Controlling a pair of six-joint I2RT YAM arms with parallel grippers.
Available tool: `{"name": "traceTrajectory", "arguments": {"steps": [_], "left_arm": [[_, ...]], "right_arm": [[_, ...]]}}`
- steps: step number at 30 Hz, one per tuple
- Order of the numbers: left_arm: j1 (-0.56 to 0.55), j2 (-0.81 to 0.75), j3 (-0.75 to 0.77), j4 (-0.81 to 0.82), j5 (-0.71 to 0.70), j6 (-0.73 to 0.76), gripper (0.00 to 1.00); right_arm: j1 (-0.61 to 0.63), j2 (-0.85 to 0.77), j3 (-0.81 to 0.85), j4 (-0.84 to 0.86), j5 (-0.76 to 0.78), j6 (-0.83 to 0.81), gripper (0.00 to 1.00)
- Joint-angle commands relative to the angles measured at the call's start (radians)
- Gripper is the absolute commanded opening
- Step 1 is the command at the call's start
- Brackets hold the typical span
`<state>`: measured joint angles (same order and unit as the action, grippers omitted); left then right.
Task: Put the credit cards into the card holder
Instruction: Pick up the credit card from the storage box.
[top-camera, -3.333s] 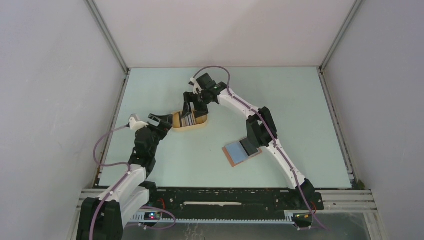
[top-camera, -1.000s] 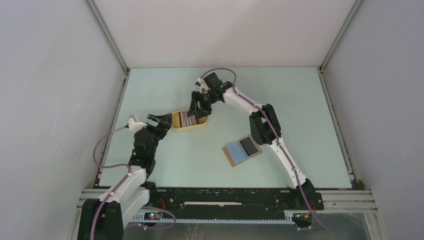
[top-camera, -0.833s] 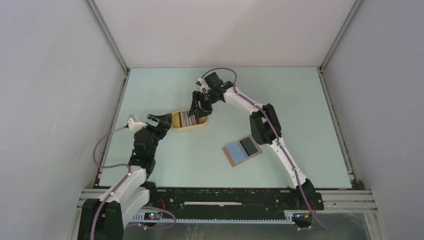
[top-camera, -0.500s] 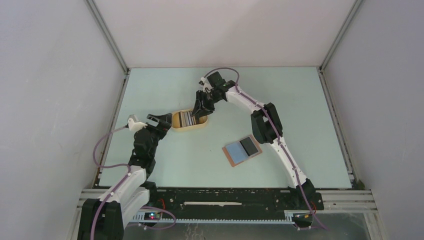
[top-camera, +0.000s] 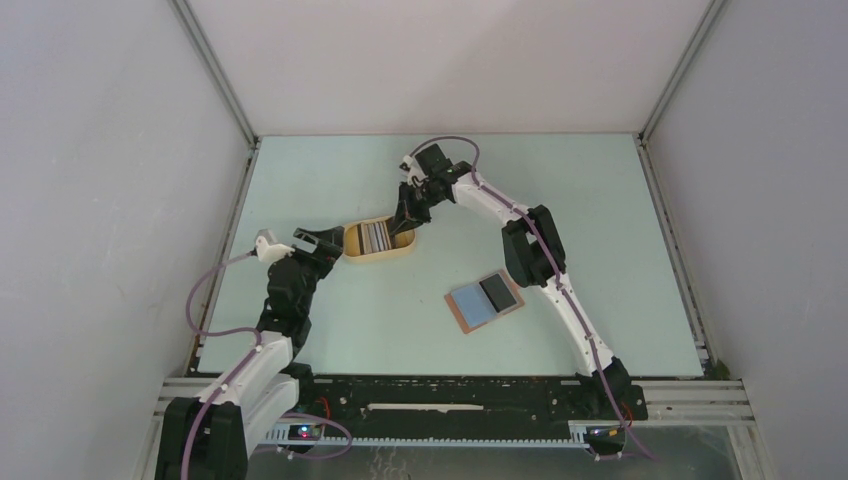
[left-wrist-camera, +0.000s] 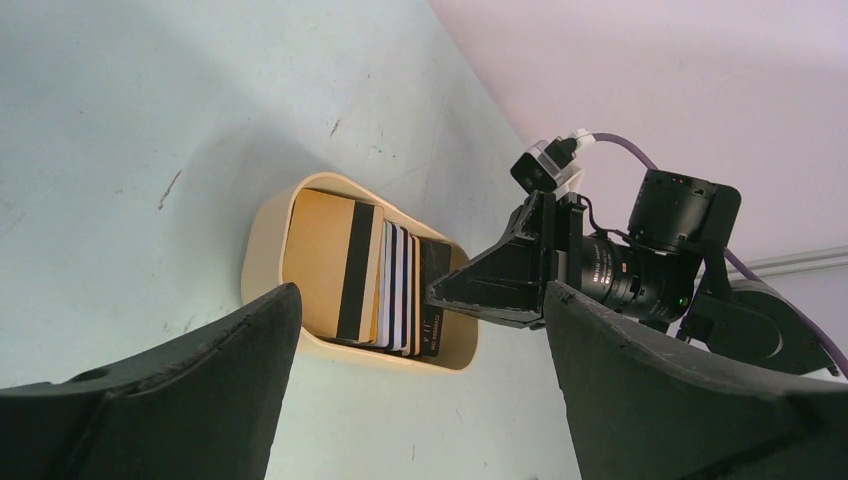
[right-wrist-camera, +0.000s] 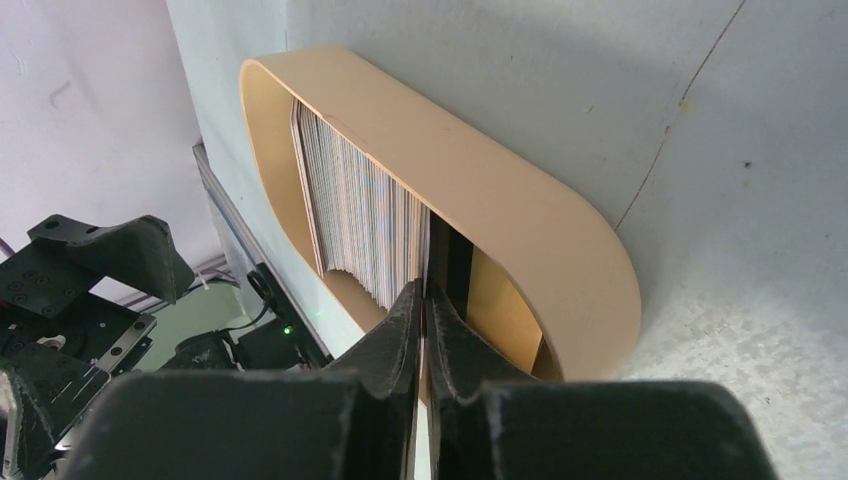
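The credit cards (right-wrist-camera: 365, 210) stand on edge, packed side by side like files, inside the tan oval tray (right-wrist-camera: 500, 200). They look thin, light, stiff and slick. In my judgement the only clean hold is a pinch on one card's exposed top edge at the end of the row, lifted straight out so its neighbours do not drag along. A hold on the flat faces would slip or fan the pack.

The right claw (right-wrist-camera: 422, 300) reaches into the tray's far end. Its fingers are drawn together with only a sliver between them, apparently the edge of an end card. The left claw (top-camera: 322, 243) hangs just beside the tray's opposite end, spread wide and holding nothing.

The card holder (top-camera: 485, 303) lies unfolded on the tabletop (top-camera: 600, 220), well apart from the tray on the side toward the arm bases. Its blue-grey inside faces up, with a dark rectangle on it that could be a card or a pocket.

Only the right wrist view shows how tightly the fingers meet and how dense the pack is. The left wrist view shows the card faces, with a magnetic stripe and a black end card at the claw tip. Only the overhead view shows the holder and the way across to it.
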<state>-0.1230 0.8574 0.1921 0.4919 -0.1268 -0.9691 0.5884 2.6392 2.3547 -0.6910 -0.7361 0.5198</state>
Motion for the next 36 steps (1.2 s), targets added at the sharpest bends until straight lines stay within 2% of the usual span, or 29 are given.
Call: {"name": "traceTrajectory", "arguments": {"steps": [1, 7, 18, 28, 31, 36], "left_arm": [[0.009, 0.0, -0.029, 0.031, 0.004, -0.005, 0.95], [0.01, 0.001, -0.031, 0.032, 0.006, -0.005, 0.95], [0.01, -0.001, -0.033, 0.039, 0.01, -0.006, 0.95], [0.017, -0.008, -0.034, 0.083, 0.07, 0.025, 0.97], [0.017, -0.017, -0.023, 0.086, 0.117, 0.061, 0.98], [0.017, -0.027, -0.001, 0.134, 0.342, 0.144, 1.0]], "right_arm": [[-0.007, -0.076, 0.006, 0.004, 0.014, -0.014, 0.07], [-0.01, -0.093, 0.031, -0.025, 0.043, -0.047, 0.0], [-0.016, -0.173, 0.039, -0.081, 0.133, -0.154, 0.0], [-0.022, -0.31, -0.094, -0.075, 0.172, -0.24, 0.0], [-0.026, -0.356, -0.152, -0.063, 0.169, -0.256, 0.0], [-0.046, -0.47, -0.288, -0.046, 0.033, -0.376, 0.0]]}}
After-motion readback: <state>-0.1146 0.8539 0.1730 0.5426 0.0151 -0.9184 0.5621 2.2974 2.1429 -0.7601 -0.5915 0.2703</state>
